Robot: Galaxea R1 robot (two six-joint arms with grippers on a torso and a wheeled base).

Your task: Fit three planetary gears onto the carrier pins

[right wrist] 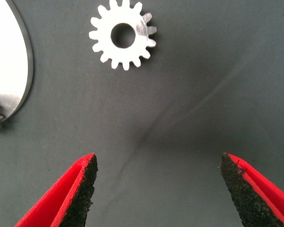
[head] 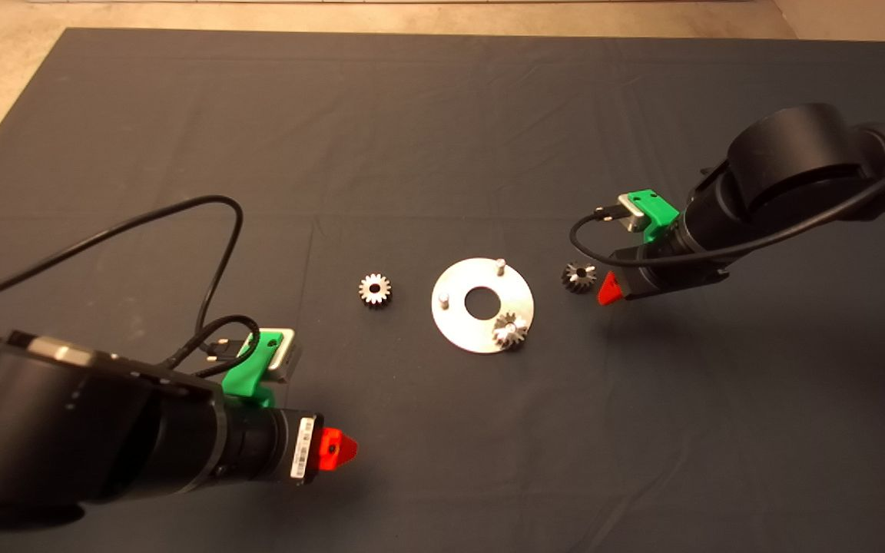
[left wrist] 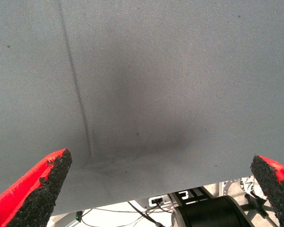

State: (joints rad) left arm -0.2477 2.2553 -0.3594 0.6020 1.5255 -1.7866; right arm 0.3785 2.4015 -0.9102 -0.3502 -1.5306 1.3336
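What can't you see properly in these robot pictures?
- Head view: the seated small toothed grey gear covers its silvery pin on the shiny round metal disc.
- Head view: each black gripper shows one red tip, the right gripper by another dark gear.
- Right wrist view: the disc is cut off at the edge.
- Left wrist view: the left gripper sees mostly dark mat.

even overhead light on the dark mat (head: pixel 442 430); glare whitens the disc (right wrist: pixel 7 71); soft shadows beneath both arms.
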